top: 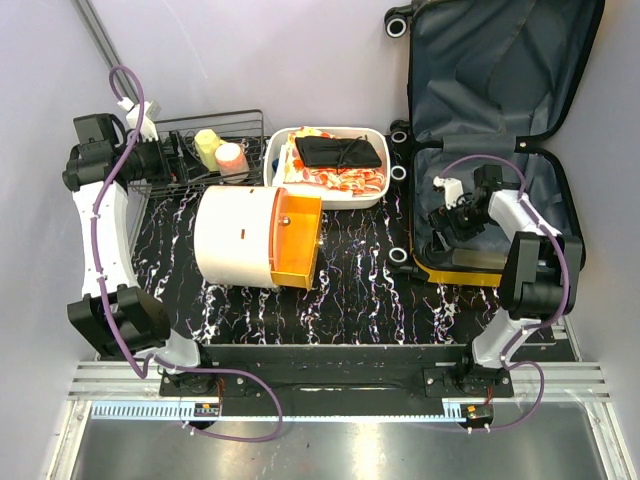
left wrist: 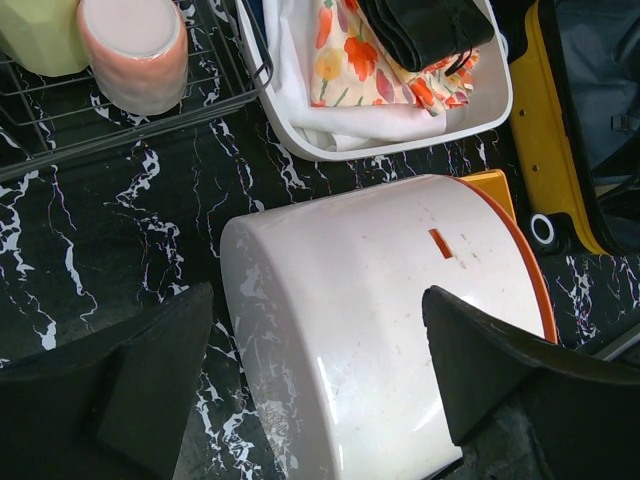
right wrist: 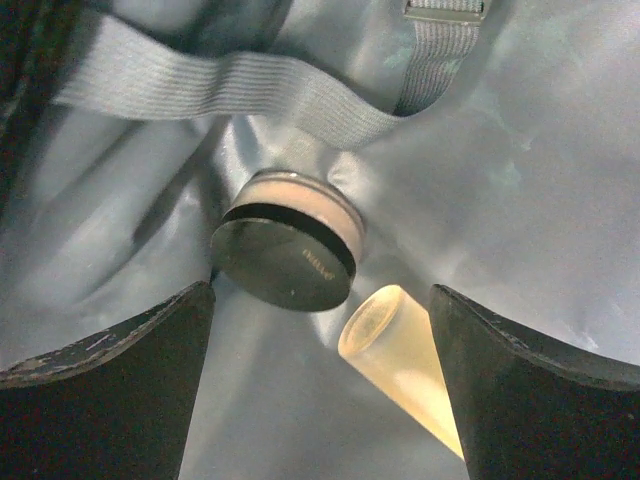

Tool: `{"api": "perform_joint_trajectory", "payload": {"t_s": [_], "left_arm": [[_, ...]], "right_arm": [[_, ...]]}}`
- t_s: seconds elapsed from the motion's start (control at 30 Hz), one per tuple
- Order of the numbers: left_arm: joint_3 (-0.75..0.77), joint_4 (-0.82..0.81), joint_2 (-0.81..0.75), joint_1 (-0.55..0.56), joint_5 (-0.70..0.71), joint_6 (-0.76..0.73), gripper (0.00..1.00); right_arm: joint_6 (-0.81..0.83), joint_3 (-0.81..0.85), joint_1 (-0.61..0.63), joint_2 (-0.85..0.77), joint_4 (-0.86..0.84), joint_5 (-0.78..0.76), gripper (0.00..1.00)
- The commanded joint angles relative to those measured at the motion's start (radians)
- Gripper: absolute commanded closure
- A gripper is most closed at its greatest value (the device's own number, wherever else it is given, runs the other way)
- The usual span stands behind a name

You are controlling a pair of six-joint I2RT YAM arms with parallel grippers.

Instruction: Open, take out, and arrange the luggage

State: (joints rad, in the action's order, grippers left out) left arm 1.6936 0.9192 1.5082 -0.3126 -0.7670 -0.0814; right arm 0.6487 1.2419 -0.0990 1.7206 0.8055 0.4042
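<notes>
luggage (top: 500, 120): yellow hard shell, open at the right end of the surface (top: 360, 270), lid swung back toward the far wall, dark grey lining showing
inside luggage: small jar (right wrist: 290, 255) with a dark lid lying tilted on the lining, pale yellow tube (right wrist: 400, 355) just beside it, grey strap (right wrist: 240, 85) across the lining above them
right fingers (right wrist: 320, 292): spread wide, reaching down into the luggage base, hanging over the jar and tube, pinching nothing
left fingers (left wrist: 318, 295): spread wide, above the round container, pinching nothing
round container (top: 250, 238): cream with an orange end, lying on its side mid-surface, orange end toward the luggage
white tray (top: 375, 195): behind the container, just beside the luggage, holding a floral cloth (top: 345, 178) with a black pouch (top: 338, 151) on top
wire rack (top: 255, 120): back left, touching the tray, carrying a yellow-green cup (top: 207, 147) and a pink cup (top: 231, 157) side by side
</notes>
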Motion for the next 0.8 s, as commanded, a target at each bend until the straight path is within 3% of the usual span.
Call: {"api": "perform_joint_trajectory", "payload": {"t_s": [0.0,0.27,0.4,0.53,0.63,0.77], "left_arm": [[0.040,-0.039,0.012,0.003,-0.018,0.000,0.11],[0.038,-0.039,0.033,0.003,-0.017,0.005,0.11],[0.043,-0.039,0.038,0.001,-0.017,0.005,0.11],[0.049,-0.039,0.044,0.004,-0.018,0.006,0.11],[0.052,-0.039,0.044,0.003,-0.018,0.005,0.12],[0.049,-0.039,0.040,0.001,-0.025,0.000,0.12]], "right_arm": [[-0.040,-0.016,0.025,0.031,-0.077,-0.025,0.03],[-0.087,-0.102,0.093,0.059,-0.210,-0.160,0.08],[-0.107,-0.094,0.093,0.065,-0.241,-0.278,0.32],[-0.100,-0.090,0.091,0.014,-0.236,-0.278,0.47],[-0.086,-0.050,0.079,-0.030,-0.187,-0.257,0.55],[-0.046,0.036,0.064,-0.081,-0.082,-0.182,0.56]]}}
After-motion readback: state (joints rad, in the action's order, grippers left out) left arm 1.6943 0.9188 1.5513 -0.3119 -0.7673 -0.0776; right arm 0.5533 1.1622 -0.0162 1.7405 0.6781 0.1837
